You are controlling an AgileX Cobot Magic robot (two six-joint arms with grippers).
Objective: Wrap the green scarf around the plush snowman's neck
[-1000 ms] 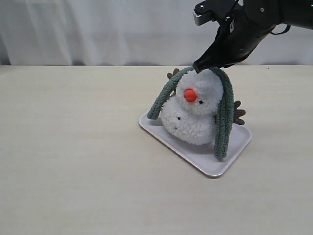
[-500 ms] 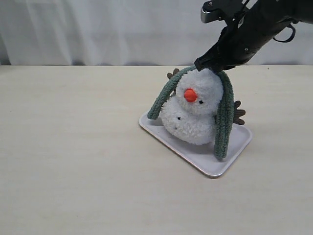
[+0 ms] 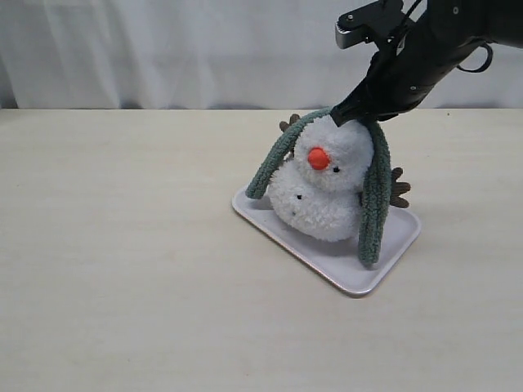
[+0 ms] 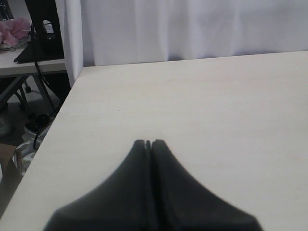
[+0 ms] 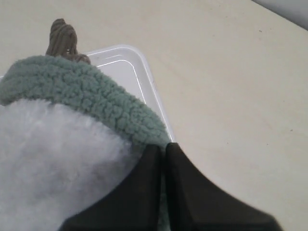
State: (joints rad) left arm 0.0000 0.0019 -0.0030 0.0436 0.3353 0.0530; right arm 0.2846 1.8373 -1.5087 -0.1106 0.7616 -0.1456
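The right arm comes in from the upper right corner of the exterior view and slants down toward the left, so that the right tool points at the crown of the plush snowman. Its jaws are pressed together, and their tips touch the green scarf where it crosses the top of the head. Whether a fold of the fabric is pinched between them cannot be told. The scarf is draped over the head like an arch, not down at the neck. One end hangs along the snowman's side down to the white tray, and the other slopes off toward the tray's far corner. The snowman sits on that tray on the pale counter, orange nose facing the camera, with a brown twig arm sticking out behind the hanging end. The right wrist view shows the closed tips against the scarf's fuzzy edge, with white plush beside them. The left tool is closed with nothing in it, its jaws touching over bare counter near the counter's edge.
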